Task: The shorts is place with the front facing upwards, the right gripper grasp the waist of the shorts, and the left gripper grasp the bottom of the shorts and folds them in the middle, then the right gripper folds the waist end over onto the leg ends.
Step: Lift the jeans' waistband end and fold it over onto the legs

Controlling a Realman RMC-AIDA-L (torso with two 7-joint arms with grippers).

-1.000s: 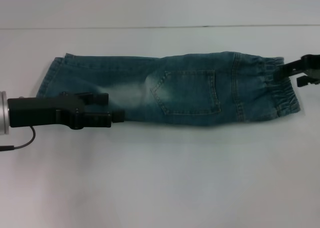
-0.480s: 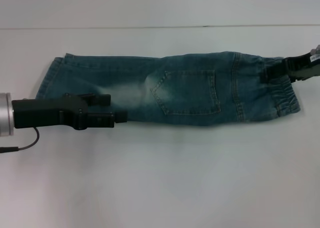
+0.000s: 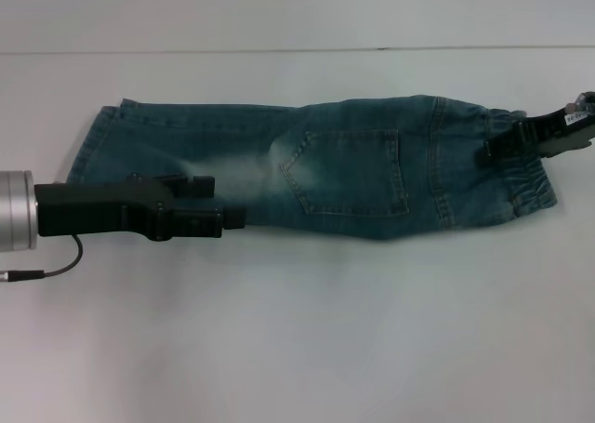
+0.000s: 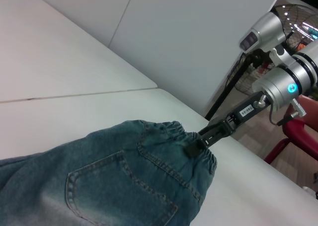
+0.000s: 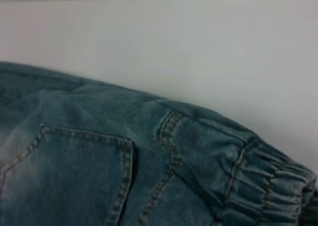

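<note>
Shorts: you have the small blue-green denim shorts [image 3: 325, 167] with pale faded patches lying flat, already doubled lengthwise into one long strip, running left to right across the white tabletop [image 3: 307, 339], nearer its far edge than its near one. A stitched pocket faces up at mid-length.

Waist: the darker, puckered elastic waistband [image 3: 521, 167] is the strip's right end, toward the tabletop's right edge; you see its narrow pleats close up in the right wrist view [image 5: 268, 186].

Leg ends: the flat, double-stitched leg hems [image 3: 98, 144] form the left end, toward the tabletop's left edge, one lying over the other.

Right gripper: your black two-fingered claw with the white printed label on its arm [image 3: 491, 151] reaches in from the right edge and sits on the waistband. In the left wrist view its tip [image 4: 193, 147] meets the gathered denim, but you cannot tell whether the fingers are clamped on the cloth or only touching it.

Left gripper: your black claw with the thin trailing cable [image 3: 218, 203] hovers along the near edge of the leg half, pointing right, fingers parted and holding nothing.

Seam: a thin dark joint line [image 3: 279, 49] crosses the tabletop beyond the shorts.
</note>
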